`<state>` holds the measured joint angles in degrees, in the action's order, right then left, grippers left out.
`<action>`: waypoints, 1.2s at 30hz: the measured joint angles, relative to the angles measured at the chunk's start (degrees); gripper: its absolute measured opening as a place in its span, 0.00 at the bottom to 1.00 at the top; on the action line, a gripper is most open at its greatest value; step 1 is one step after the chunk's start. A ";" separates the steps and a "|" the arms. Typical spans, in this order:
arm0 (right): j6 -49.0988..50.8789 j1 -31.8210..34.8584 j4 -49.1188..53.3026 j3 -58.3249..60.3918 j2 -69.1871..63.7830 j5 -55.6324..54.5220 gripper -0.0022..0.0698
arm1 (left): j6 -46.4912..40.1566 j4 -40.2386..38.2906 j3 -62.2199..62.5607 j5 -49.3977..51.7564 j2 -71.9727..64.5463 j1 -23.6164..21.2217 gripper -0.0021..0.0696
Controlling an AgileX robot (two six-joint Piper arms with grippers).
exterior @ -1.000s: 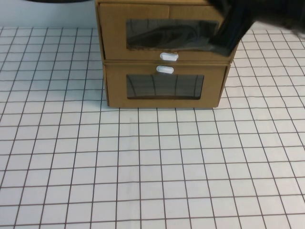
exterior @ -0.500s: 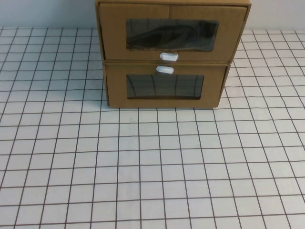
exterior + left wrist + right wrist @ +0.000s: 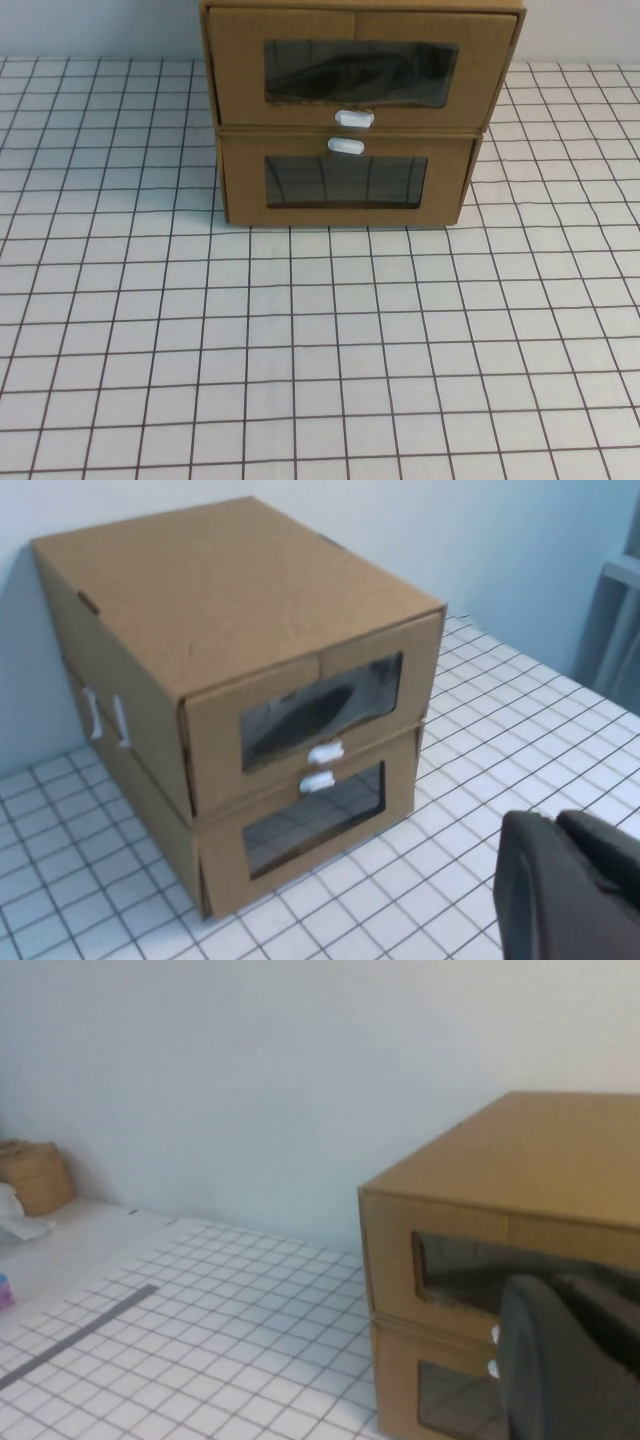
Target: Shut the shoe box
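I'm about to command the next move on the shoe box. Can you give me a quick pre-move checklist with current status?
1. Shoe box front flush with its sleeve: ok, it looks shut in the left wrist view.
2. Tab unobstructed: ok.
3. Lower drawer shut: ok.
4. Left claw clear of the box: ok, held back over the table.
5. Right claw clear of the box: ok, absent from the high view.
6. Grip state of either claw: both closed and empty.

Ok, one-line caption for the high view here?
Shoe box closed, stacked on a similar cardboard drawer on the gridded table; neither hand in view.
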<state>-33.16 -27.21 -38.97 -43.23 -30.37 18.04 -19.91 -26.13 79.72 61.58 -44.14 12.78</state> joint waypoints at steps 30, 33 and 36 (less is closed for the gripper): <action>1.85 0.00 10.02 22.48 19.25 2.46 0.01 | 1.05 16.73 -50.20 -18.72 43.64 0.00 0.02; 1.85 0.00 10.02 22.48 19.25 3.48 0.01 | 1.15 16.62 -50.20 -18.95 43.64 0.00 0.02; 1.85 0.00 10.02 22.48 19.25 4.23 0.01 | 1.26 16.62 -50.20 -18.95 43.64 0.00 0.02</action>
<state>-31.30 -27.21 -28.95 -20.75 -11.12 22.27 -18.64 -9.51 29.52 42.63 -0.50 12.78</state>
